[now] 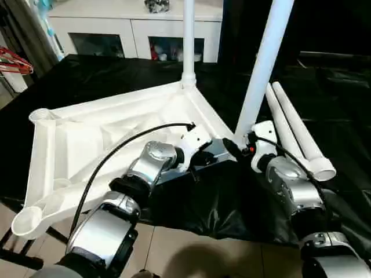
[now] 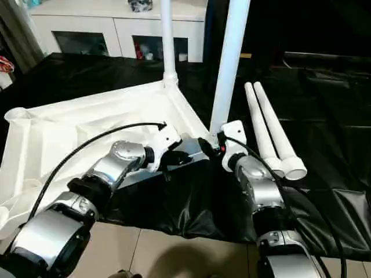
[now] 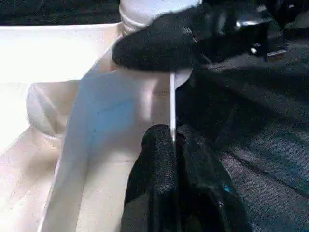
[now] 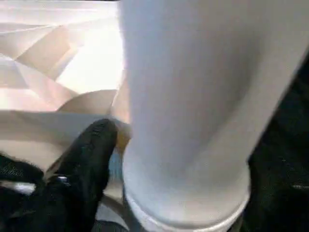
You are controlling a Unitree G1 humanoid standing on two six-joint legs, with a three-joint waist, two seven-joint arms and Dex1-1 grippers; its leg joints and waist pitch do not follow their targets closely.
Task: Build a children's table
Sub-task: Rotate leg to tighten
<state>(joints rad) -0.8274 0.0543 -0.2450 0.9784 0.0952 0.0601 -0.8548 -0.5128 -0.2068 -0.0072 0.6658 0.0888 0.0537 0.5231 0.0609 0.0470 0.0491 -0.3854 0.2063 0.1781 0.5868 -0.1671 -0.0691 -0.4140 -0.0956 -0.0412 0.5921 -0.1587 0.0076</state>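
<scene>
Left gripper [image 1: 200, 155] pinches the inverted tabletop [image 1: 104, 139] rim; right gripper [image 1: 242, 145] clamps a tilted leg [image 1: 264, 63] at its near corner socket. Stiff, light, slippery plastic: grip legs low.

1. The place looks like a lived-in room of a home, set up for robot trials; the evidence is mixed.
2. A white cabinet [image 1: 133, 26] with glass doors stands against the far wall; small coloured items sit behind the glass, too small to tell what they are.
3. A dark, unclear object [image 1: 156, 5] rests on the cabinet top.
4. A curtain [image 1: 35, 29] hangs at the left edge; red clothes hangers [image 1: 14, 61] show beside it.
5. The work surface is draped in a wrinkled black sheet [image 1: 324, 110]; that suggests a staged test area.
6. The floor [image 1: 197, 249] is pale beige tile.
</scene>
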